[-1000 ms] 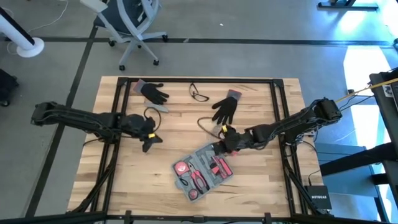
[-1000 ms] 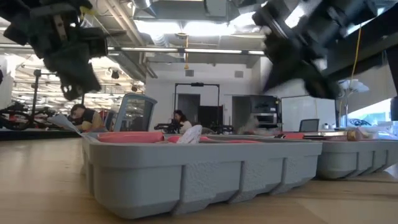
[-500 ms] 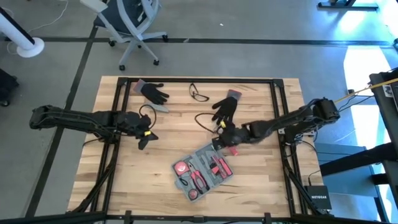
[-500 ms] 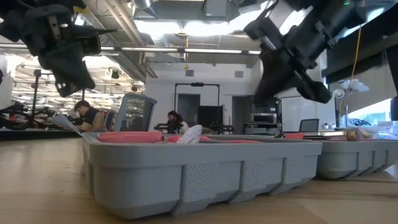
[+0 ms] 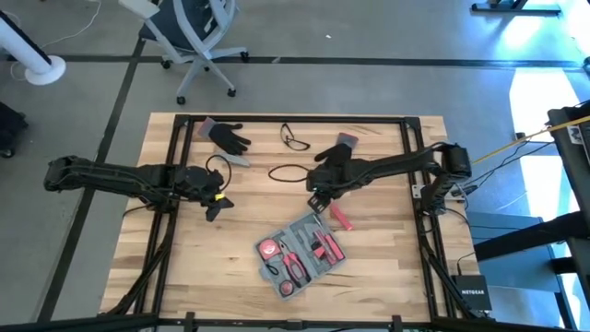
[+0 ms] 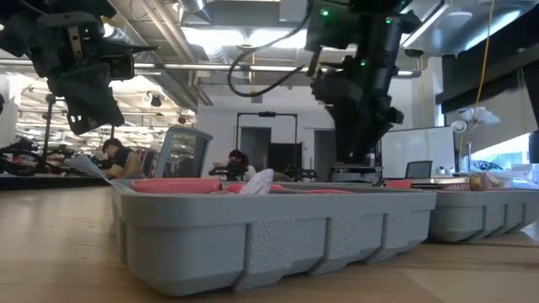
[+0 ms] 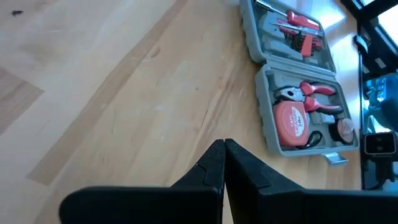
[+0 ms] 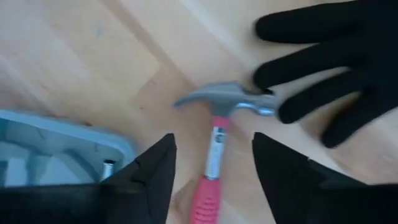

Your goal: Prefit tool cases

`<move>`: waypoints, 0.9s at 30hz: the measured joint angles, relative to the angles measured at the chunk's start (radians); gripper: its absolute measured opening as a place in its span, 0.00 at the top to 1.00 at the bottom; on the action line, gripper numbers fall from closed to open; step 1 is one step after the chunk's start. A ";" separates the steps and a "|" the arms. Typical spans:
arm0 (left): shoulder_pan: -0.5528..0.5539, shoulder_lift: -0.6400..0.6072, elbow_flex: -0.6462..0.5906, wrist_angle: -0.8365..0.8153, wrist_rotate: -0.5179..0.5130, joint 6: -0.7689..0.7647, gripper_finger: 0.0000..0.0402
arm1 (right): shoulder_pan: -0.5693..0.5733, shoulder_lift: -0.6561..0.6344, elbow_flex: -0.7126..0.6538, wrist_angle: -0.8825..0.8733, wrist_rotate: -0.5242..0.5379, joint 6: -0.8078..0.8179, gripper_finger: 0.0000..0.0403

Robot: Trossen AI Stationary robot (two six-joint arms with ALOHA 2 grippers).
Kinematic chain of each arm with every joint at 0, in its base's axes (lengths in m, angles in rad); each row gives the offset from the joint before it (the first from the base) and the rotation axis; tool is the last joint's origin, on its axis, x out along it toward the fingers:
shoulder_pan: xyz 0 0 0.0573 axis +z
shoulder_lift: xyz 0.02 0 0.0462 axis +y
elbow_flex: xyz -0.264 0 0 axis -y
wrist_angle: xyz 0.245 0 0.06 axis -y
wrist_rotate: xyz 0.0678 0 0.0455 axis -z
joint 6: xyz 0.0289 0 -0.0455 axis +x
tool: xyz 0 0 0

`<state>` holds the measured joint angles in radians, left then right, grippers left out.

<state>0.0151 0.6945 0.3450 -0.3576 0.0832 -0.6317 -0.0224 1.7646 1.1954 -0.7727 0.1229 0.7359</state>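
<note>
Right gripper (image 5: 316, 195) reaches in across the table, fingers spread wide and empty, above a red-handled hammer (image 8: 214, 142) lying beside a black glove (image 5: 334, 159). Left gripper (image 5: 214, 205) hovers at table's left, fingers pressed together, empty. Tool case (image 5: 301, 251) lies open near the front edge, long axis diagonal.

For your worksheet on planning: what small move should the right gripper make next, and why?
Probably lower the open right gripper and close it on the pink-handled steel hammer. The hammer lies loose on the wood between its fingers, outside the open blue-grey plastic tool case.
</note>
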 joint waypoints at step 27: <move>0.000 -0.001 0.000 -0.027 -0.018 -0.094 1.00 | 0.045 0.195 0.027 -0.097 -0.126 -0.008 0.97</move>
<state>0.0151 0.6937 0.3447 -0.3848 0.0650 -0.7252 0.0230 1.9591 1.2220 -0.8699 -0.0034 0.7281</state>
